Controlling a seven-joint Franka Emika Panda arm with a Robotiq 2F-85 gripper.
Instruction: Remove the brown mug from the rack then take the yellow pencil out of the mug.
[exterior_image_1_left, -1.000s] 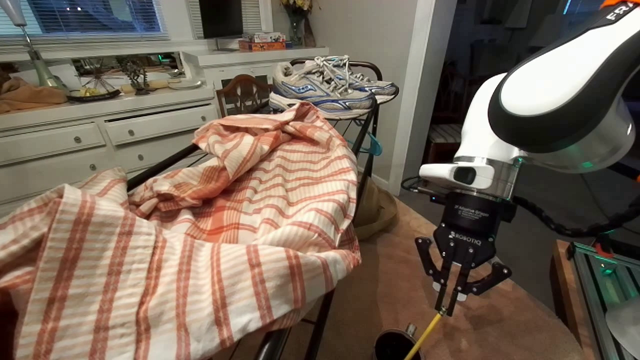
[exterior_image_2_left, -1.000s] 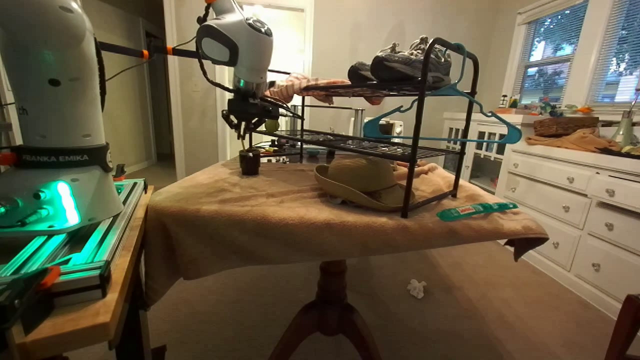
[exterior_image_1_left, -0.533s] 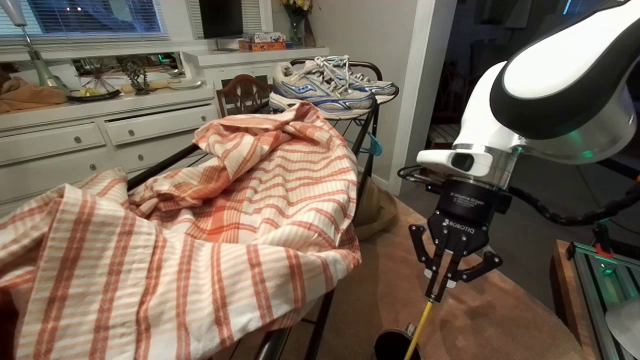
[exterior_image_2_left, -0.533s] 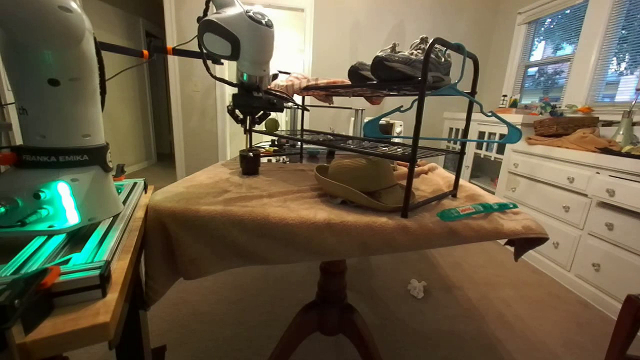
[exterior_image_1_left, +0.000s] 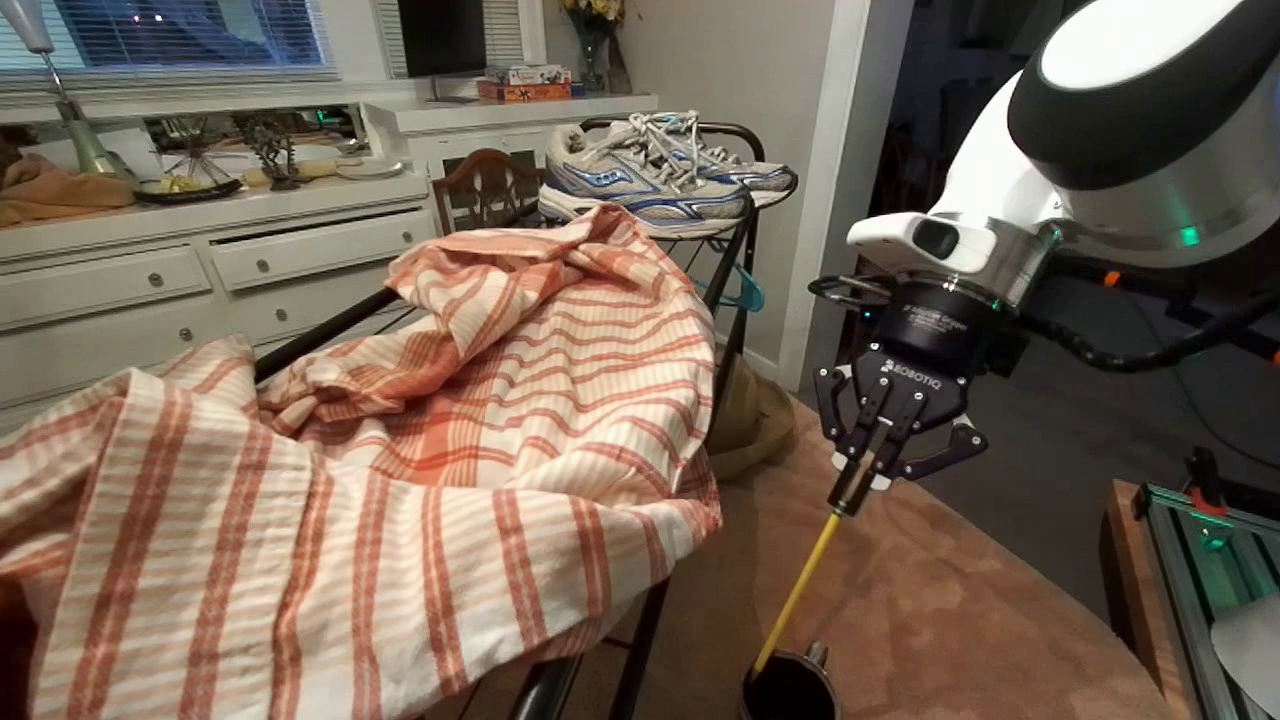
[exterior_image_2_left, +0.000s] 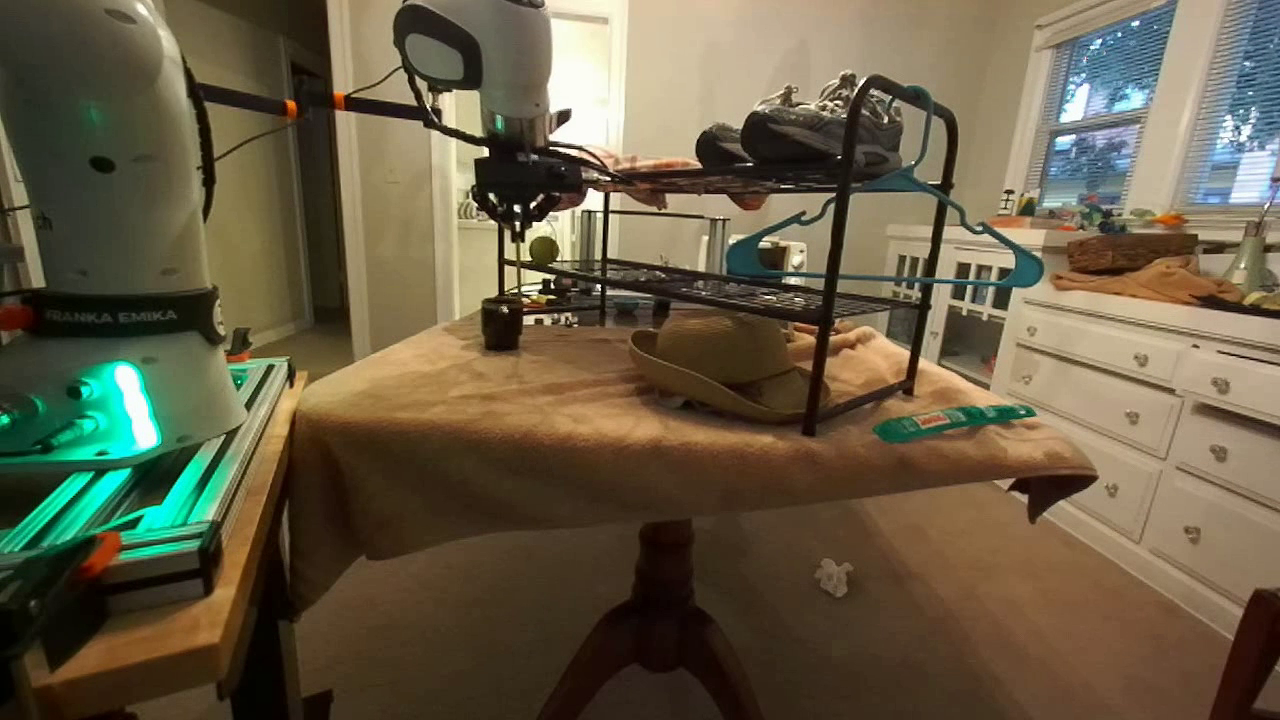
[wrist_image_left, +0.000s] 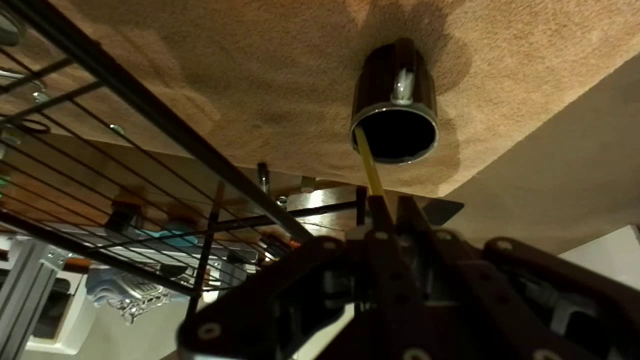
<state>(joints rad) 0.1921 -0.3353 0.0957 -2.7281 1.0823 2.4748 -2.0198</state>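
- what's the gripper (exterior_image_1_left: 843, 506) holding, on your feed?

- the yellow pencil (exterior_image_1_left: 798, 590). it's closed on the upper end, which makes sense to me, since the lower end is the part the brown mug (wrist_image_left: 375, 85) surrounds.

- where does that lower end sit, exactly?

- at the mouth of the mug, just inside the rim. i can't tell if it touches the wall. the pencil leans, so a sideways pull might catch the lip and tip the mug. i'd draw it along its own slant.

- and the mug?

- upright on the tan tablecloth (exterior_image_2_left: 450, 400), beside the rack (exterior_image_2_left: 822, 355) and off its shelves, so i judge the first half done. standing there, it gives me a straight way up, where a shelf would block the pencil.

- anything near you'd mind?

- the rack's near edge. the striped cloth (exterior_image_1_left: 560, 380) is draped over its top, loose enough to snag, i think, with the shoes (exterior_image_1_left: 650, 190) up there too, perhaps just stored. i'd keep the lift away from that side. one clean pull past the rim, i reckon, and the pencil is out.
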